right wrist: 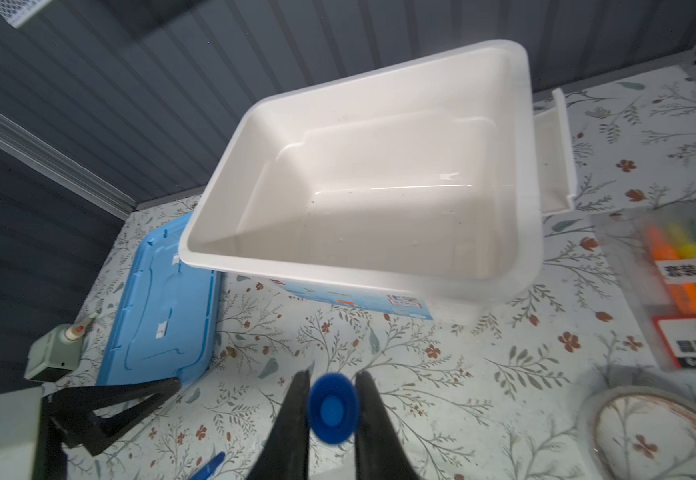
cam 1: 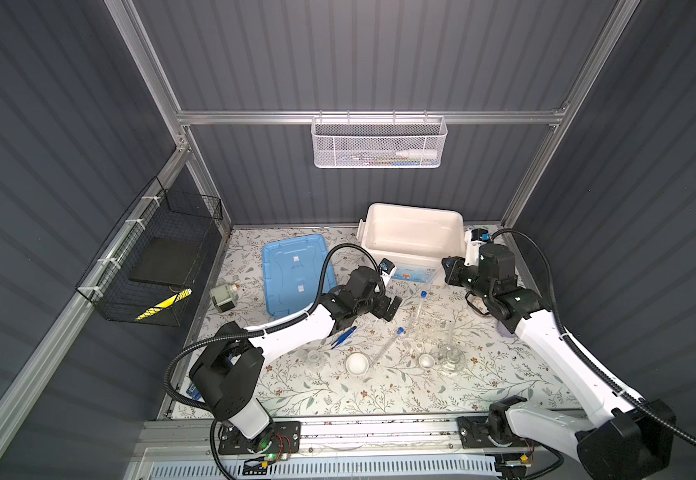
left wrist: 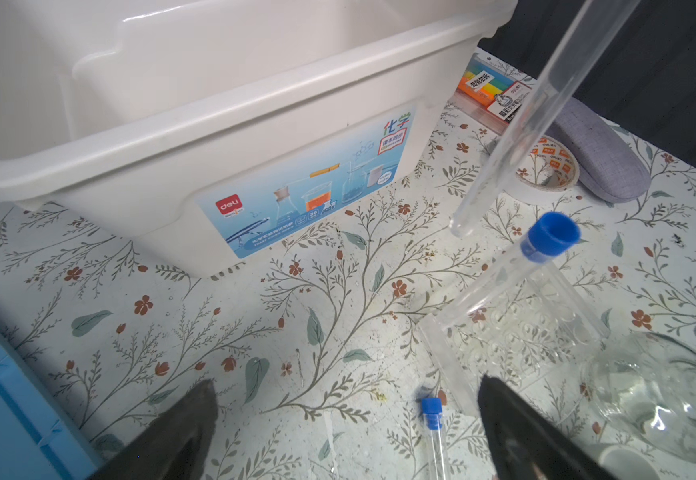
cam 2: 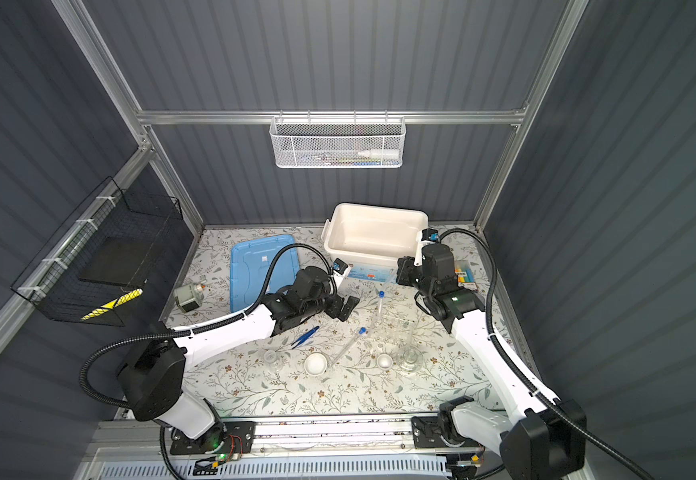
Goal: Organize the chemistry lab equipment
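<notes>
Overhead stereo pair, near wrist views, shared bin (right wrist: 379, 224)

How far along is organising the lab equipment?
Done: one capped tube stands in the clear rack. In hand: the right gripper grips a second tube by its cap; the left gripper is open. Left: third tube, flasks, dishes, tweezers loose; white bin empty.

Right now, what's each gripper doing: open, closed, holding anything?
Left gripper: open, holding nothing.
Right gripper: closed on a blue-capped test tube.
</notes>
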You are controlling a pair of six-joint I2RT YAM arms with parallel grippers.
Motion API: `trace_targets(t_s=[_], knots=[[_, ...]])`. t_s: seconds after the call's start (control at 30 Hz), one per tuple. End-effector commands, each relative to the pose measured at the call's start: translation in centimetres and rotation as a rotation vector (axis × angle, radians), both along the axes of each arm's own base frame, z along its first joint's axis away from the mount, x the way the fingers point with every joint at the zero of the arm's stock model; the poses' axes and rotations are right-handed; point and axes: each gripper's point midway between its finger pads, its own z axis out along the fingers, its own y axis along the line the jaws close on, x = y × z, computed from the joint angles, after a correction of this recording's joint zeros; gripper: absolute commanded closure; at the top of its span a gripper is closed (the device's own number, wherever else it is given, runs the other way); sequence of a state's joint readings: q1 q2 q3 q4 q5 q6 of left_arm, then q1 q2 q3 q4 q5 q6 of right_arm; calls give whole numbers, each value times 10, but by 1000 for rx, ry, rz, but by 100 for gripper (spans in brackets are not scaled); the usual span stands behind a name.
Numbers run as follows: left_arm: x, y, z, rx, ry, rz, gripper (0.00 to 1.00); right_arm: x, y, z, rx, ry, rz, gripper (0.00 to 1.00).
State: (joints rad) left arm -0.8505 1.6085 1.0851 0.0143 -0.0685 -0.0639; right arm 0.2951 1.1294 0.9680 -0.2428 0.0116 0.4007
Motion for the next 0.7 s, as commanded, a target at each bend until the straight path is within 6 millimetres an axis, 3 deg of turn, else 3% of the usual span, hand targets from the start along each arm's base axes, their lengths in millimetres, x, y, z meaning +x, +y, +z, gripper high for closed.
trace_targets(t_s=[0.0,0.27,0.67], knots=[[-3,0,-12,10,27,6,0,-12,-22,-10,-110,29,-57,86],[-3,-2,-18,19,42,4,0,-29,-29,-24,-163,58,-63,86],[-4,-1,-27,44,68,2,0,-46,-10,-42,-218,10,-9,86]])
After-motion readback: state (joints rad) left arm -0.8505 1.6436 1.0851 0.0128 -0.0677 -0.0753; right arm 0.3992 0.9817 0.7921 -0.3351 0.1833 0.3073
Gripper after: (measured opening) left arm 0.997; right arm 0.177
